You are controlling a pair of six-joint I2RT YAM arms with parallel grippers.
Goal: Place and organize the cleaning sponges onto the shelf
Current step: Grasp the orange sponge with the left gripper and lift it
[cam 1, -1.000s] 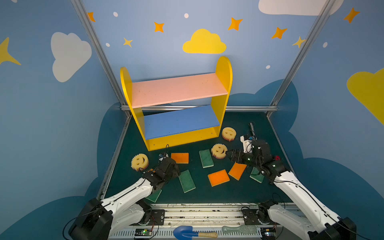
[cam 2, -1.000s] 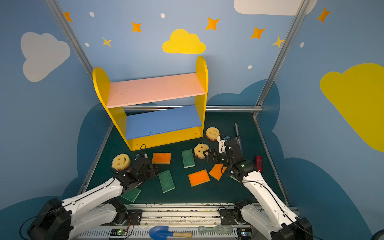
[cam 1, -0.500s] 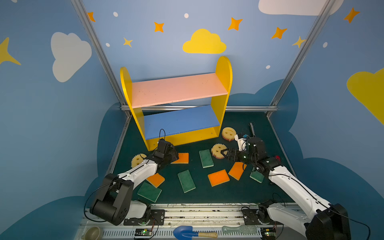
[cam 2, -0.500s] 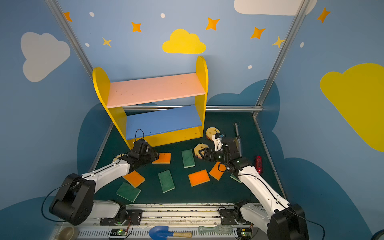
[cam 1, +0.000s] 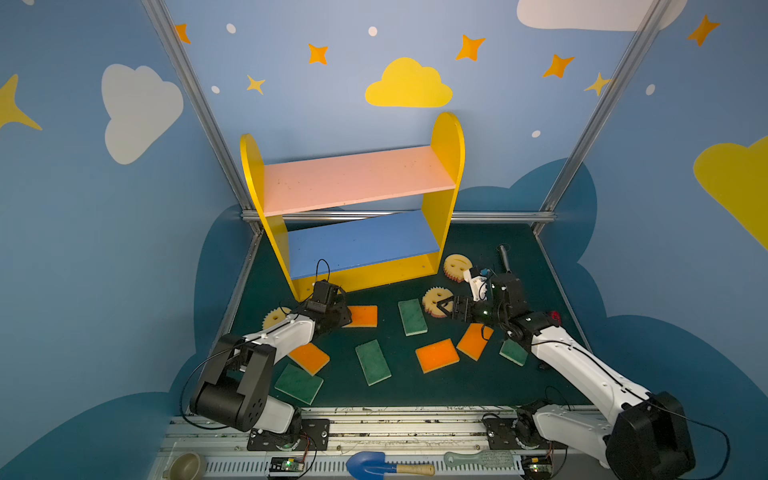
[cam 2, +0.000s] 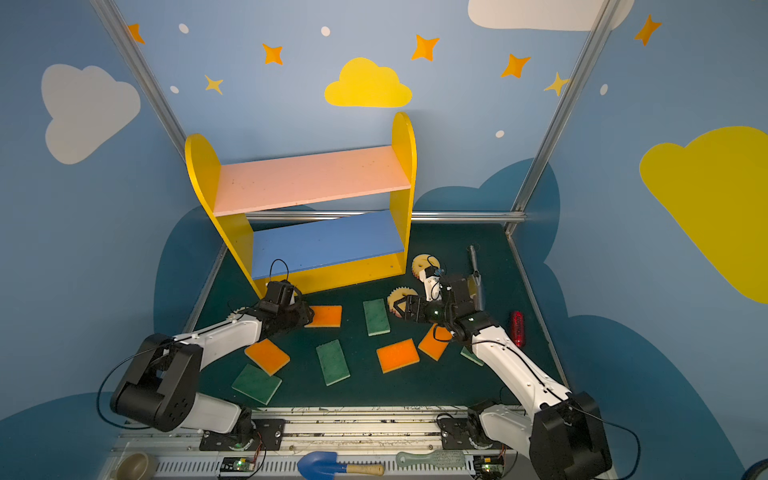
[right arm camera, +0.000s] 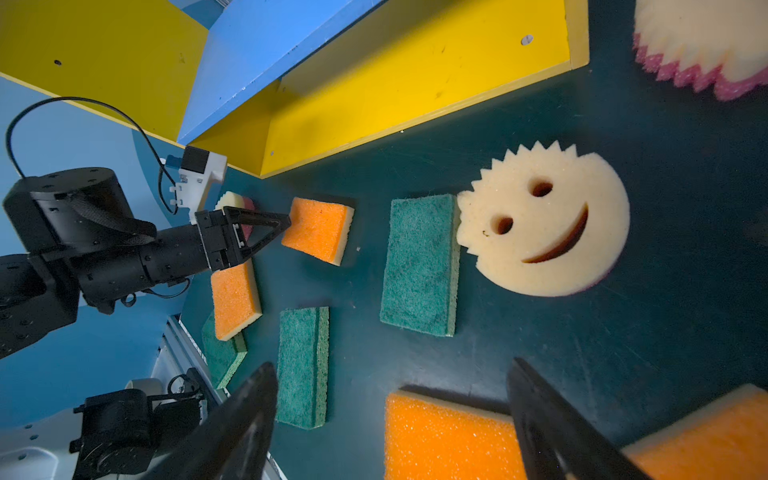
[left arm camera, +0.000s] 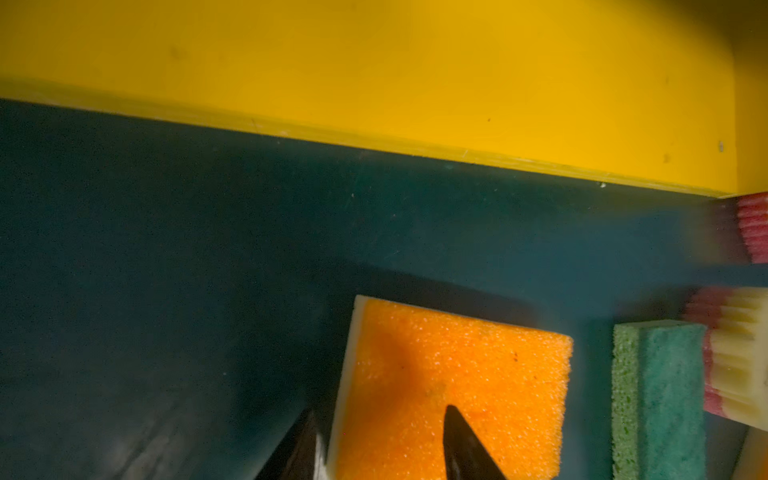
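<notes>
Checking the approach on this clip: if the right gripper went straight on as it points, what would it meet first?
Probably the green-topped sponge beside the round smiley one, straight ahead of the open right gripper; in a top view its tips overlap the smiley sponge's edge, though height above it is unclear.

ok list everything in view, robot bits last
shelf: one, yellow, pink and blue boards, back of mat
orange-topped sponges: four, orange, on mat
green-topped sponges: four, green, on mat
smiley sponges: three, pale yellow, on mat
shovel: one, blue, front rail
brush: one, mint, front rail
bowl: one, tan, front left
cylinder: one, red, mat's right edge
slim tool: one, grey, back right
left claw: one, black, at orange-topped sponge
right claw: one, black, near smiley sponge
</notes>
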